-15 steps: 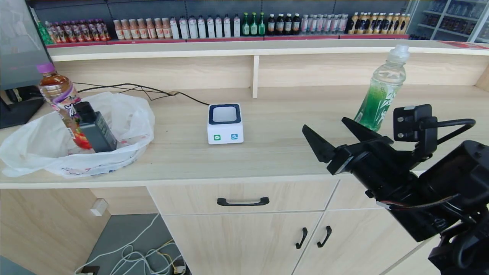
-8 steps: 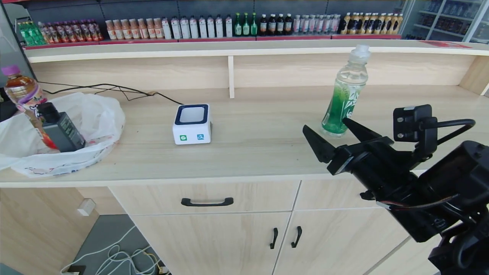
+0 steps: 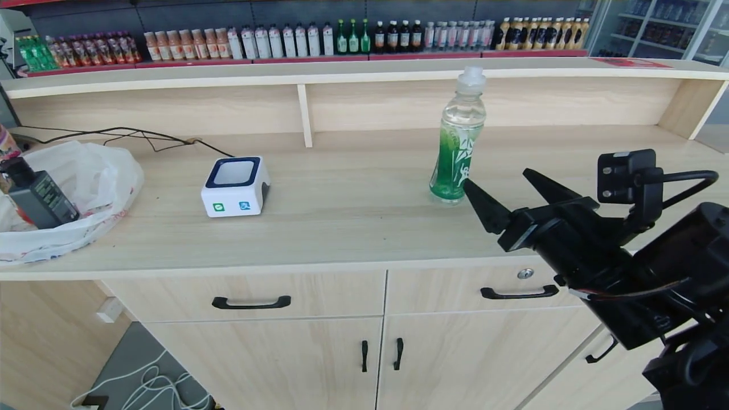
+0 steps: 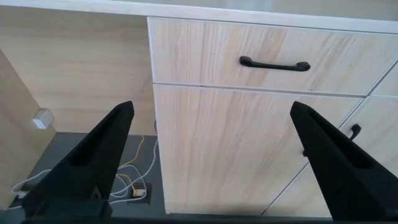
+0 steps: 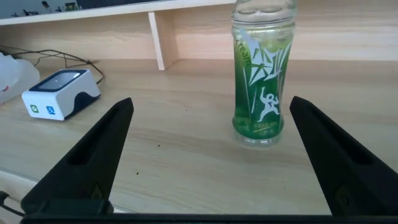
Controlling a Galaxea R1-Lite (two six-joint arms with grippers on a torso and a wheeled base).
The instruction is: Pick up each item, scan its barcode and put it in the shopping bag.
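**Head view:** The right gripper (image 3: 496,177), jaws spread and empty, hangs at the counter's (image 3: 353,233) front edge, near the upright green-labelled bottle (image 3: 458,142). The pickup step appears to be in hand.

**Left wrist view:** The left gripper (image 4: 211,109), jaws wide, faces the cabinet drawer (image 4: 249,53) under the counter.

**Right wrist view:** The bottle stands beyond the open fingers, off-centre. The next move likely calls for centring, advancing and closing.

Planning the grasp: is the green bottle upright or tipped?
Upright: the green bottle stands on its base on the counter, cap at the top.
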